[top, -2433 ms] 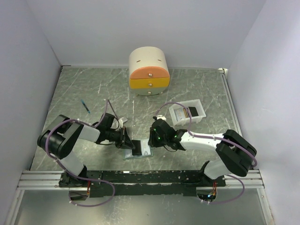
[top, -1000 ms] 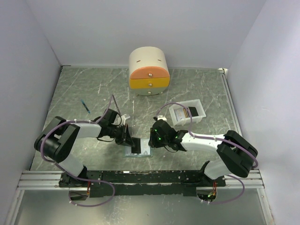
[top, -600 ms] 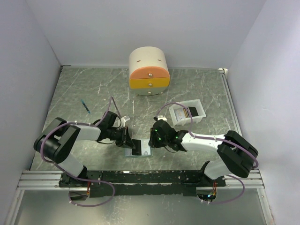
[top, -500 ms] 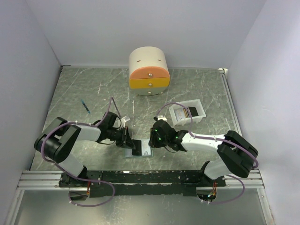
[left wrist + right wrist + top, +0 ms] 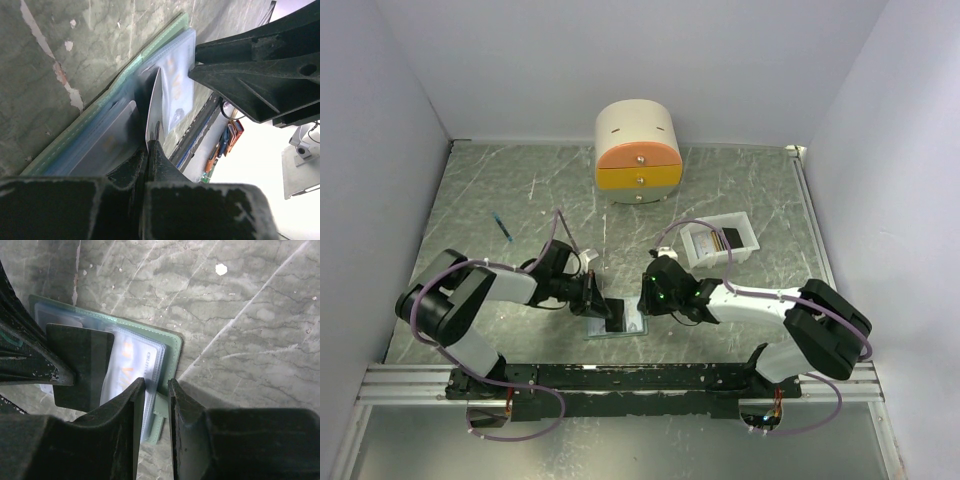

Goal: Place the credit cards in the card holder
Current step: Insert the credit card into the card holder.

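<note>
Left claw [image 5: 150,143] crept right, clamped on card [image 5: 82,365] pointing rightward; right claw [image 5: 156,388] prob. pinches card holder [image 5: 171,347].

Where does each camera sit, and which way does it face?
Top external: high behind, looking down at the table; left arm, right arm show.
Left wrist: low beside the card holder, looking along its shut jaws pinching a card edge-on.
Right wrist: above the card holder, looking down between its jaws.
Shared by both wrists: card, card holder.
</note>
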